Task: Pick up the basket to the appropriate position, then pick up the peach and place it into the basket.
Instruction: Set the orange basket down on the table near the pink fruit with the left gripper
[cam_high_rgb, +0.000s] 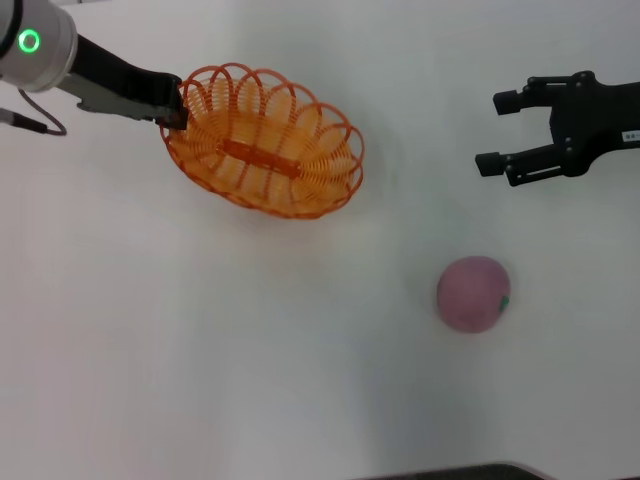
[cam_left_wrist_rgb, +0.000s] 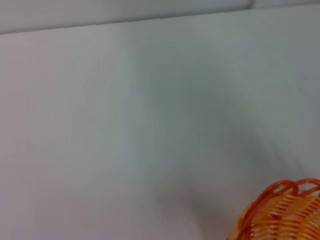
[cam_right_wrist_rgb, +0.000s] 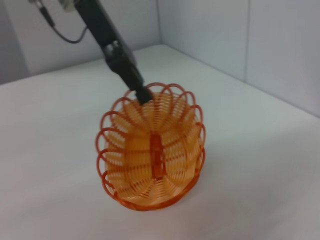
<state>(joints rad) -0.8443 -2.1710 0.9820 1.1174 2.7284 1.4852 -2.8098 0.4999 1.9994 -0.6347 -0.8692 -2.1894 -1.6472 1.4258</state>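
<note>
Orange basket (cam_high_rgb: 264, 140) sits toward the far left of the white counter (cam_high_rgb: 200, 350), long axis running diagonally. Interior holds nothing; only the flat centre strip shows across its bottom. In the right wrist view the basket (cam_right_wrist_rgb: 152, 150) looks tilted, the end away from the arm down on the counter.

Left end effector (cam_high_rgb: 178, 108) reaches in from the far-left corner and is clamped onto the scalloped rim at the basket's left end; fingertips meet the loops. The same grip shows in the right wrist view (cam_right_wrist_rgb: 142, 94). Left wrist view shows only a sliver of the basket rim (cam_left_wrist_rgb: 285, 210) against bare counter.

Right end effector (cam_high_rgb: 503, 130) hangs above the far right side, fingers spread apart, gripping nothing, well apart from the basket.

Peach (cam_high_rgb: 473, 293) rests on the counter, nearer the robot than the right end effector and roughly in line with it, clear of the basket. Green leaf mark faces right.
</note>
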